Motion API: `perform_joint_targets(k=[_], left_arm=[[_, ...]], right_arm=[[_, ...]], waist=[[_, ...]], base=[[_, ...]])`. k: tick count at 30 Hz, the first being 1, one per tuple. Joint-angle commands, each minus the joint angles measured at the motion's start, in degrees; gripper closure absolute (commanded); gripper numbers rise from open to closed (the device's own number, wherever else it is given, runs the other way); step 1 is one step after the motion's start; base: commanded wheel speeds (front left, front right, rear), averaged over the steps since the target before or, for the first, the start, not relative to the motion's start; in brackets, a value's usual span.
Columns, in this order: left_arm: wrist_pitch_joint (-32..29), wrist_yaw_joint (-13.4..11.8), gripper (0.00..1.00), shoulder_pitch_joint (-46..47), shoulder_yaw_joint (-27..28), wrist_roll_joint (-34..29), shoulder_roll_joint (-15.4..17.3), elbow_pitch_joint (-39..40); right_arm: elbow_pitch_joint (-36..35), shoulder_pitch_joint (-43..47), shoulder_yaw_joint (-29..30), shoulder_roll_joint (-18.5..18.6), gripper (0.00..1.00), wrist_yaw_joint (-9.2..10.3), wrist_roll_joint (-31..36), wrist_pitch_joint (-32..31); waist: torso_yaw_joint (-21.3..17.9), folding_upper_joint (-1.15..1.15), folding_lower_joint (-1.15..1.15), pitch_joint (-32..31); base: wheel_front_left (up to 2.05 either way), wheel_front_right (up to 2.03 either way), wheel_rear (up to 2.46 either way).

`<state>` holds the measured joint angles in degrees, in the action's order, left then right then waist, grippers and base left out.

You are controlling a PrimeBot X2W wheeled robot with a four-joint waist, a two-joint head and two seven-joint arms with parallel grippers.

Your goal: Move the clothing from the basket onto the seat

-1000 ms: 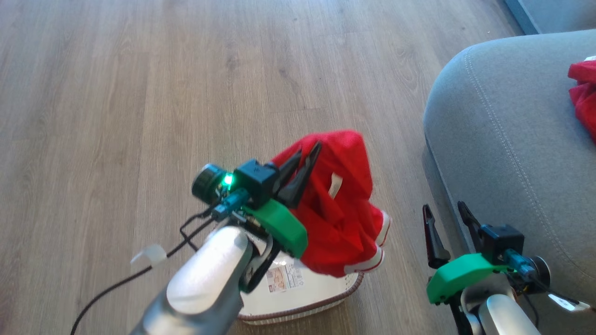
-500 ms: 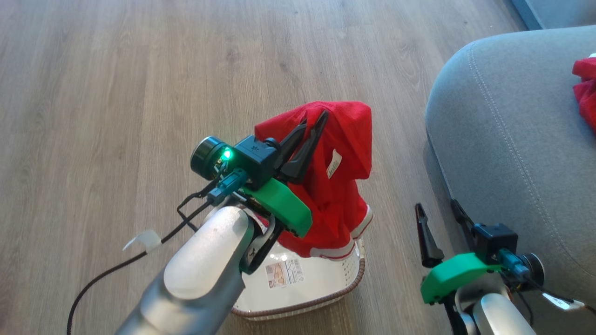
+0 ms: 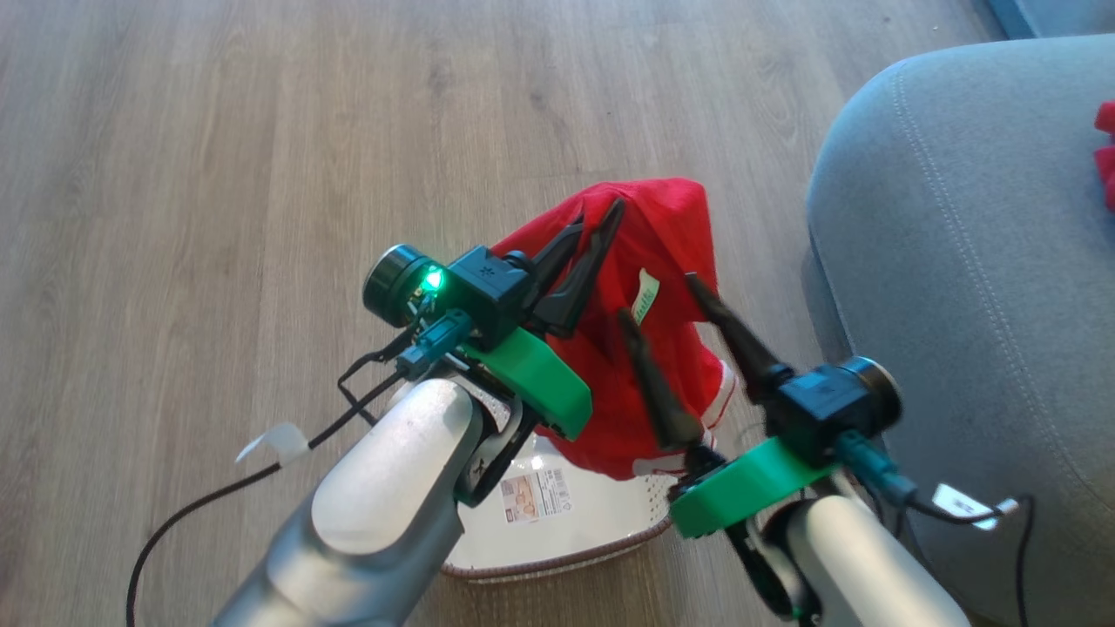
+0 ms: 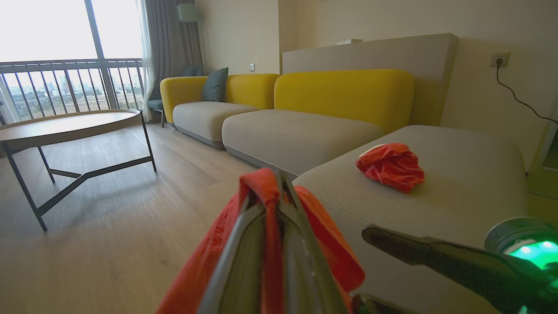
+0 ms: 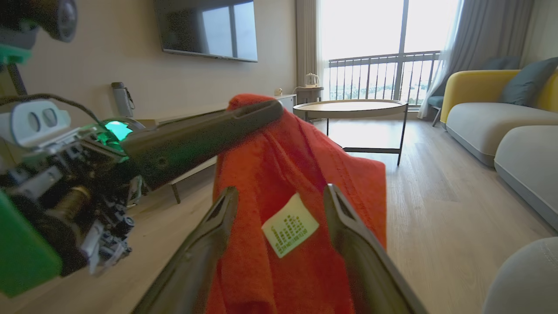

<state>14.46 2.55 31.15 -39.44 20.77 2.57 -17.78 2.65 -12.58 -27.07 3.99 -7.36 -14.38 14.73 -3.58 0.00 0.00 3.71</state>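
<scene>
Head view, nearest first.

- Basket (image 3: pixel 610 531) — cream, perforated, brown rim. It stands on the wooden floor (image 3: pixel 218 174) just beside the seat (image 3: pixel 958 261), with a sticker (image 3: pixel 530 498) showing inside.
- Left gripper (image 3: pixel 599 216) — fingers clamped tight on a fold at the top of the red garment (image 3: pixel 666 226). The garment hangs from them above the basket, white-trimmed hem lowest.
- Right gripper (image 3: pixel 658 296) — jaws spread wide, one finger on either side of the hanging cloth, with the white label (image 3: pixel 645 296) between them. It is hard to tell whether the fingers touch the fabric. Nothing is gripped.
- Seat: grey upholstery with a double stitched seam, to the right of the basket.
- Second red garment (image 3: pixel 1106 148): bunched on top of the seat, well apart from the hanging one.

Left wrist view: red fabric is pinched between the two fingers, and the bunched garment lies beyond on the seat cushion. Farther off are a yellow-backed sofa (image 4: pixel 344 93) and a round table (image 4: pixel 65 124) by the window.

Right wrist view: the label sits between the parted fingers.
</scene>
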Motion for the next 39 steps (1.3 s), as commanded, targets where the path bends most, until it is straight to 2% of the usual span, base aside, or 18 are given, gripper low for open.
perform_joint_targets(k=[1, 6, 18, 19, 20, 21, 22, 28, 29, 39], left_arm=[[0.5, 0.1, 1.0, 4.0, 1.6, 0.4, 0.3, 2.2], [0.5, 0.1, 1.0, 4.3, 0.5, 0.9, 0.3, 2.4], [0.5, 0.0, 1.0, 4.2, -1.9, 2.0, 0.3, 2.7], [0.5, 0.0, 1.0, 4.2, -2.1, 2.1, 0.3, 2.7], [0.5, 0.0, 1.0, 4.2, -2.3, 2.2, 0.3, 2.7], [0.5, 0.0, 1.0, 4.2, -2.5, 2.3, 0.3, 2.7], [0.5, 0.0, 1.0, 4.2, -2.6, 2.4, 0.3, 2.6], [0.5, -0.2, 1.0, 4.0, -2.7, 2.2, 0.3, 2.1], [0.5, -0.1, 0.0, 3.8, -2.4, 1.7, 0.3, 1.8], [0.5, 1.2, 0.0, 1.6, 0.5, -0.2, 0.3, -0.5]], right_arm=[[-1.7, -2.5, -2.5, 0.5, 0.0, -0.13, -0.4, 0.3], [4.4, -5.3, -7.3, 1.1, 0.0, -0.13, 0.0, 0.3], [17.6, -11.5, -8.1, -0.9, 0.0, -0.13, 2.9, 0.3], [18.3, -11.9, -8.1, -1.0, 0.04, -0.13, 2.8, 0.3], [18.8, -12.3, -8.1, -1.0, 0.46, -0.13, 2.6, 0.3], [19.1, -12.6, -8.0, -1.1, 0.82, -0.13, 2.4, 0.3], [19.0, -12.8, -8.2, -1.1, 1.0, -0.13, 1.8, 0.3], [17.3, -13.0, -8.2, -1.1, 1.0, -0.13, -0.1, 0.3], [16.2, -12.5, -7.6, -1.1, 1.0, -0.13, -0.1, 0.3], [10.6, -7.7, -2.5, -1.1, 1.0, -0.13, 1.4, 0.3]], waist=[[0.3, 0.0, 0.0, 0.2], [1.4, 0.0, 0.0, 0.5], [3.6, 0.0, 0.0, 1.0], [3.7, 0.0, 0.0, 1.0], [3.8, 0.0, 0.0, 1.0], [3.9, 0.0, 0.0, 1.1], [4.0, 0.0, 0.0, 1.1], [3.8, 0.0, 0.0, 1.4], [3.5, 0.0, 0.0, 1.5], [0.7, 0.0, 0.0, 1.0]], base=[[0.0, 0.0, 0.0], [0.0, 0.0, 0.0], [0.0, 0.0, 0.0], [0.0, 0.0, 0.0], [0.0, 0.0, 0.0], [0.0, 0.0, 0.0], [0.0, 0.0, 0.0], [0.0, 0.0, 0.0], [0.0, 0.0, 0.0], [0.0, 0.0, 0.0]])
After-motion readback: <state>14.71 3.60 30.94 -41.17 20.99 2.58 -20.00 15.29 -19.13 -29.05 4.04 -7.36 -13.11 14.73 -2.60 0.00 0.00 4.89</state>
